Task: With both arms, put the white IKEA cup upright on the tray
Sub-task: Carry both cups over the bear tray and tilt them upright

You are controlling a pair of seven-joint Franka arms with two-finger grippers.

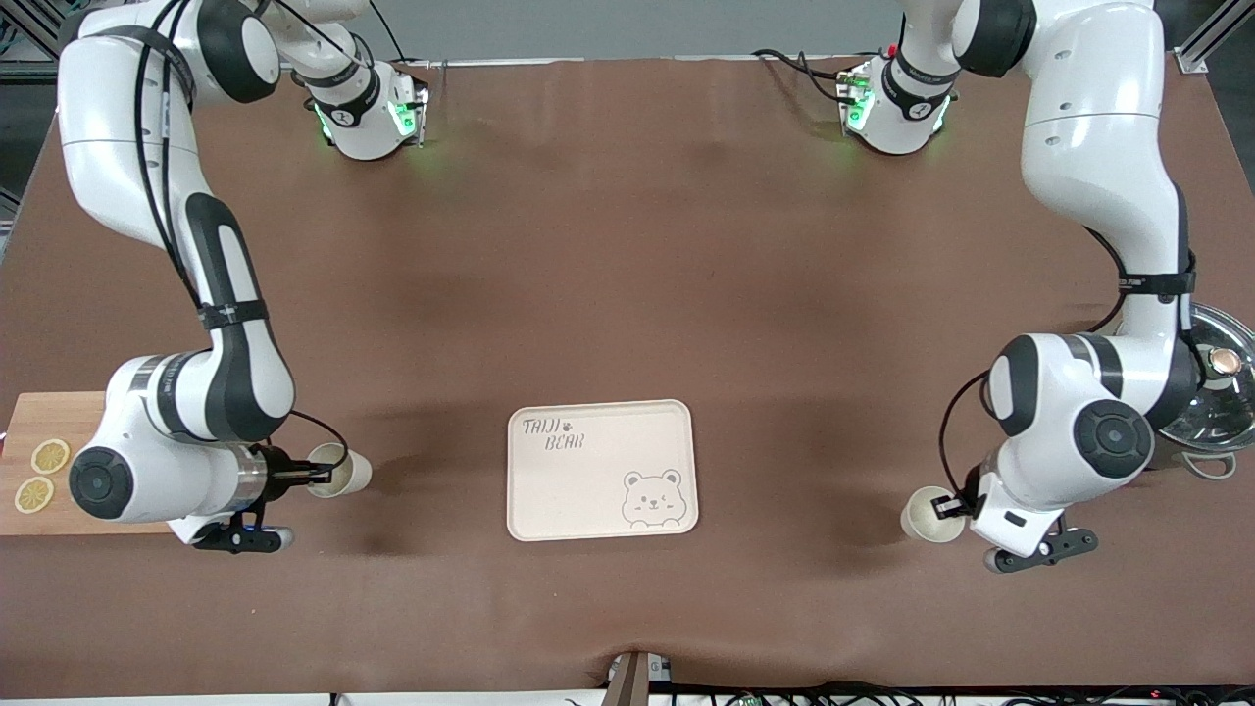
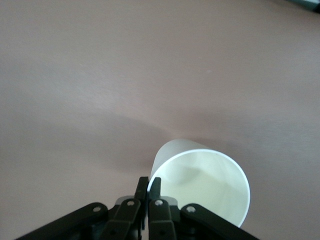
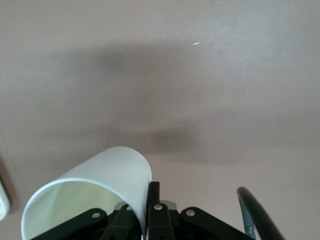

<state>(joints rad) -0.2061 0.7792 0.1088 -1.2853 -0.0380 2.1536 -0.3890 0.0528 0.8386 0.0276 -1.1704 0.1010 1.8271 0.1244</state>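
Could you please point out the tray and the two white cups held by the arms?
tray (image 1: 578, 490), front view, bare middle of its surface.
left arm's cup (image 1: 927, 517), front view, its open mouth.
right arm's cup (image 1: 351, 474), front view, its side wall.

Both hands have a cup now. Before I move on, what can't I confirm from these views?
- Cup in the right hand: front view doesn't show whether it touches the table; right wrist view cuts off its rim.
- Cup in the left hand: same doubt.
- Cutting board: part hidden under the right arm.
- Metal lid: cut by the frame edge and the left arm.
- Tray: in neither wrist view.
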